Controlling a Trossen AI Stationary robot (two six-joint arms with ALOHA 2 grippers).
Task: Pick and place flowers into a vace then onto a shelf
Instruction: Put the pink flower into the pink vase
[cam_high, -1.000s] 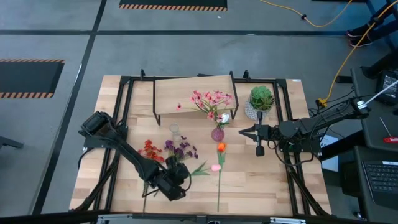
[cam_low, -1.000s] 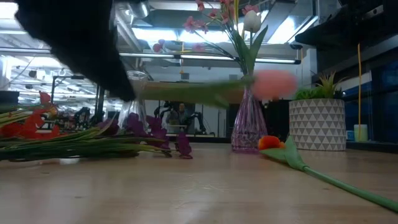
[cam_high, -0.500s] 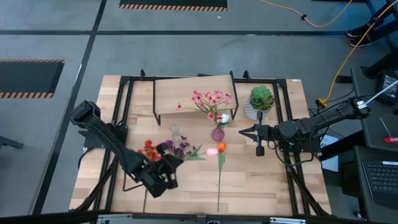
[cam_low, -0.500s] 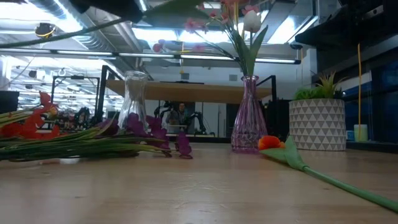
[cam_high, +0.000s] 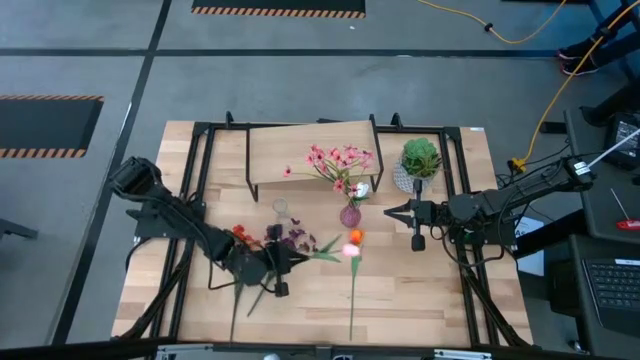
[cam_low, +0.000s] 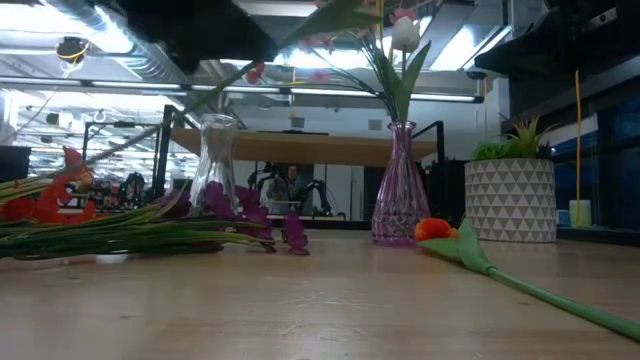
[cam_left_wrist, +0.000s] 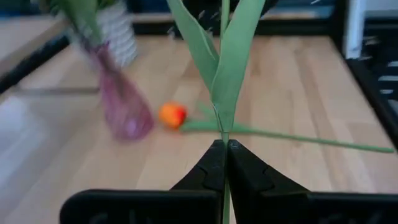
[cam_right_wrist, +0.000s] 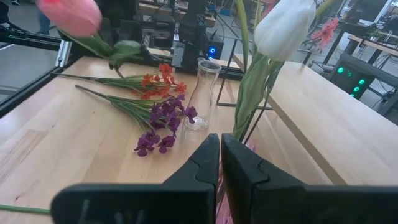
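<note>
Pink tulip on its long green stem sits below frame centre in the high view, lifted off the bench — the left gripper has its fingers pinched tight on the stem just below the leaves, as the left wrist view shows plainly. In the right wrist view the pink bloom hangs blurred at the upper left of the frame.

The step in hand looks like the carry: one flower picked, on its way to a vase. The pink glass vase stands just above the bloom in the high view, already holding pink blossoms and a white tulip; a clear glass vase stands empty to its left. Which of the two is the target I cannot tell.

The next move calls for turning the stem upright, bringing its lower end over a narrow neck and lowering it in without knocking the vase. The pink one is already crowded, so that is the tighter fit.

Still lying on the bench: an orange tulip beside the pink vase, purple flowers and red flowers toward the left. The shelf stands in the upper middle, a potted green plant to its right. The right gripper waits right of the pink vase, fingers pressed together — empty.
</note>
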